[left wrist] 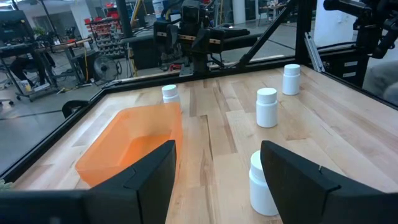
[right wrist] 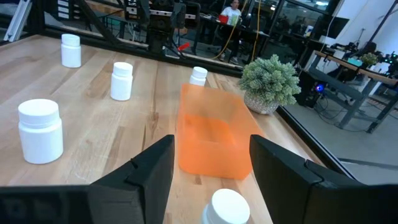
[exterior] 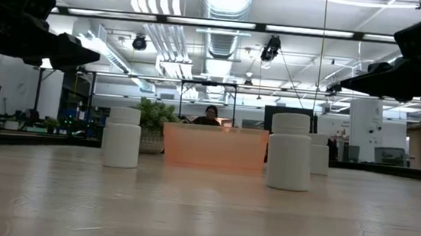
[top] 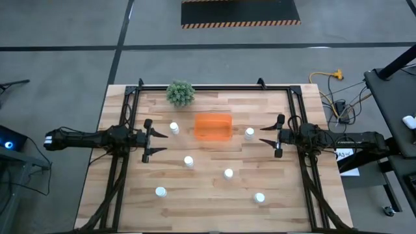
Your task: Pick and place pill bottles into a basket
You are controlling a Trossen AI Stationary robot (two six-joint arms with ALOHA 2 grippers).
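To the left of the basket (top: 213, 127), the left gripper (top: 154, 136) is held above the desk (top: 214, 195) with its jaws spread and nothing between them. One pill bottle (top: 174, 128) stands just left of the basket, close ahead of that gripper; another (top: 188, 161) stands nearer than the basket and slightly left, and a third (top: 160, 192) lies well apart toward the desk's near left. The basket itself is seen empty, with a small green plant (top: 181, 92) behind its left corner. Nearer than the basket and to its right, bottles (top: 228, 173) and (top: 260, 198) stand upright. Just right of the basket stands the sixth bottle (top: 249, 133), faced by the right gripper (top: 270, 136), its jaws likewise parted and empty. The bottles are judged light, rigid and smooth, easily toppled; each is best taken across the straight body below the cap.
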